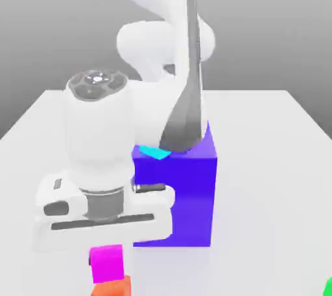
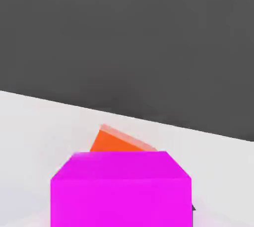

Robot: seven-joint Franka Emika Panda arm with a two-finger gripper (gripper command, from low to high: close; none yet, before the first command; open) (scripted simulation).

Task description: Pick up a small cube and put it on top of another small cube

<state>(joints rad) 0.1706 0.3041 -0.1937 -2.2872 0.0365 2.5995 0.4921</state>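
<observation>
The small magenta cube [image 1: 107, 263] is right under my gripper [image 1: 105, 254], whose white hand hangs low at the front of the table in the exterior view. The gripper is shut on this cube. Directly beneath it lies the orange cube [image 1: 111, 287], and the magenta cube's underside meets or almost meets its top; I cannot tell whether they touch. In the hand view the magenta cube [image 2: 120, 189] looms close, with the orange cube [image 2: 119, 141] showing behind it, turned at a slight angle to it.
A big blue-violet block [image 1: 185, 191] stands just to the exterior view's right of the hand, with a small cyan cube [image 1: 154, 152] on its top. A green thing [image 1: 329, 285] peeks in at the front right corner. The white table [image 1: 272, 178] spreads around.
</observation>
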